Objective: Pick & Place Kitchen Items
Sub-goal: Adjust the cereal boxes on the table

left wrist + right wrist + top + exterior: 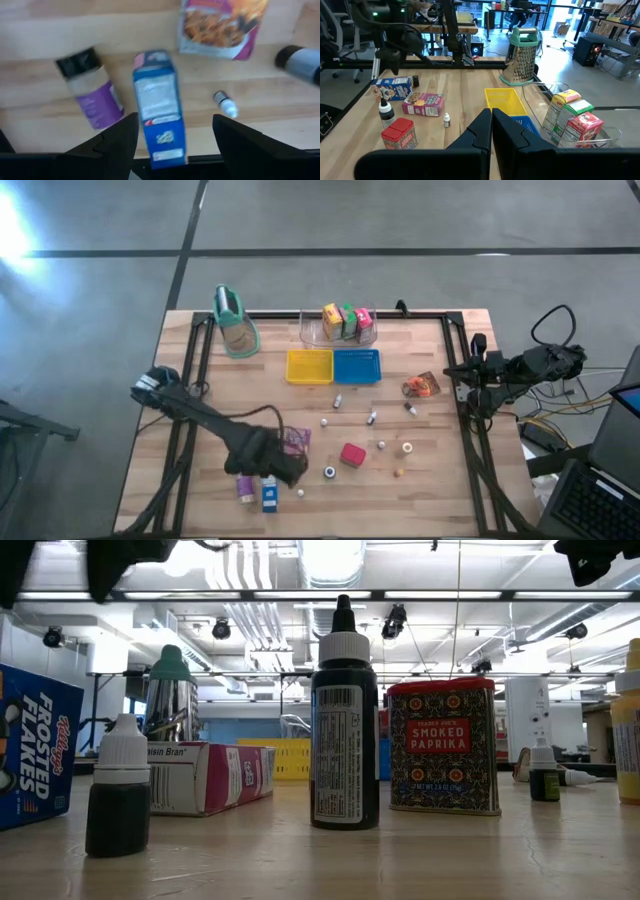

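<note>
Hovering over the desk's [420, 500] near-left area, the left gripper [172, 135] spreads its fingers [117, 142] wide astride the blue carton [157, 115], untouched; the right gripper [491, 131] waits far right, fingers pressed together.

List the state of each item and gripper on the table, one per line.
left gripper: open, astride the blue carton
blue carton: standing on its long narrow edge
purple jar: on its side
pink carton: lying flat
red tin: upright
clear bin: holding three upright cartons
yellow tray: empty
right gripper: shut, empty
</note>
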